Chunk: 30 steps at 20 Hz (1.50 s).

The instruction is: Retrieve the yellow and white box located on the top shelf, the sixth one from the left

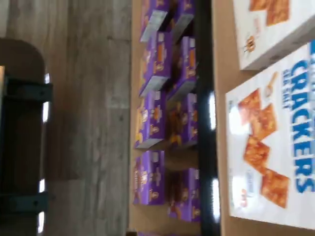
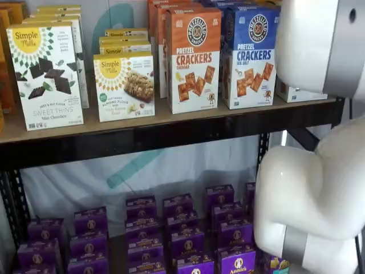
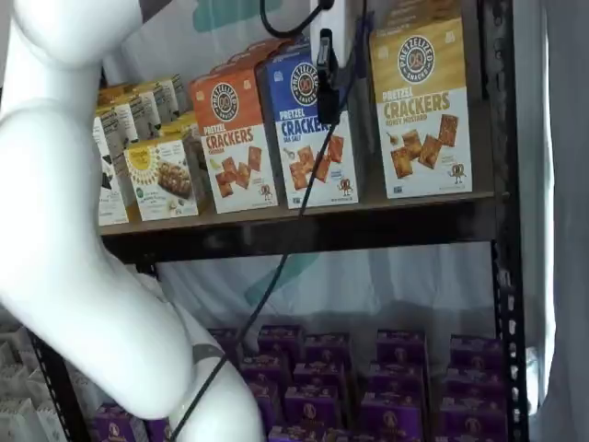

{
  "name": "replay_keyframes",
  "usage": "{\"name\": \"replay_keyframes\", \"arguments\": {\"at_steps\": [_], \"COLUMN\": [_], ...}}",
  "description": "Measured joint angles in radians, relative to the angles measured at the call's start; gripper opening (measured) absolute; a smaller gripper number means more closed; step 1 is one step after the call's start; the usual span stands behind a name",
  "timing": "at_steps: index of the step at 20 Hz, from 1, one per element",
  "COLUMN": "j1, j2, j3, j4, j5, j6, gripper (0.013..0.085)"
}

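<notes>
On the top shelf (image 3: 304,226) the yellow and white box (image 3: 421,115) stands untouched right of the blue-topped carton (image 3: 308,129), while the gripper (image 3: 325,69), side-on though fully spread, approaches and must next line up with it.

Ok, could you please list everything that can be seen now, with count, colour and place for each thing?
yellow and white box: front one clear, more behind, yellow over white, right end of the top shelf
blue-topped crackers carton: front one clear, more behind, left of the yellow one
orange-topped crackers carton: front one clear, more behind, left of the blue
Simple Mills boxes: several, white and yellow, left part of the top shelf
purple boxes: many, in rows on the lower shelf
cable: one, black, hanging before the shelves
arm: white, in front of the shelves
gripper: black finger before the blue carton, side-on
</notes>
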Motion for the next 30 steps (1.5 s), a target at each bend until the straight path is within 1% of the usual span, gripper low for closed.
{"name": "replay_keyframes", "arguments": {"at_steps": [3, 5, 8, 9, 10, 12, 14, 16, 18, 20, 24, 28, 30], "j1": [-0.051, -0.066, -0.096, -0.106, -0.115, -0.122, -0.123, -0.115, -0.104, -0.095, -0.084, -0.074, -0.062], "j2": [-0.009, -0.013, -0.018, -0.022, -0.025, -0.029, -0.026, -0.02, -0.014, -0.003, 0.037, 0.085, 0.115], "j3": [0.005, 0.008, 0.015, 0.025, 0.033, 0.046, 0.052, 0.056, 0.062, 0.059, 0.03, -0.015, -0.051], "j4": [0.079, 0.104, 0.159, 0.184, 0.211, 0.244, 0.262, 0.264, 0.253, 0.237, 0.213, 0.193, 0.161], "j5": [-0.034, -0.052, -0.095, -0.12, -0.147, -0.194, -0.232, -0.277, -0.322, -0.347, -0.362, -0.358, -0.34], "j6": [-0.02, -0.028, -0.043, -0.049, -0.055, -0.065, -0.075, -0.089, -0.106, -0.117, -0.125, -0.12, -0.109], "gripper": [0.085, 0.085, 0.085, 0.085, 0.085, 0.085, 0.085, 0.085, 0.085, 0.085, 0.085, 0.085, 0.085]}}
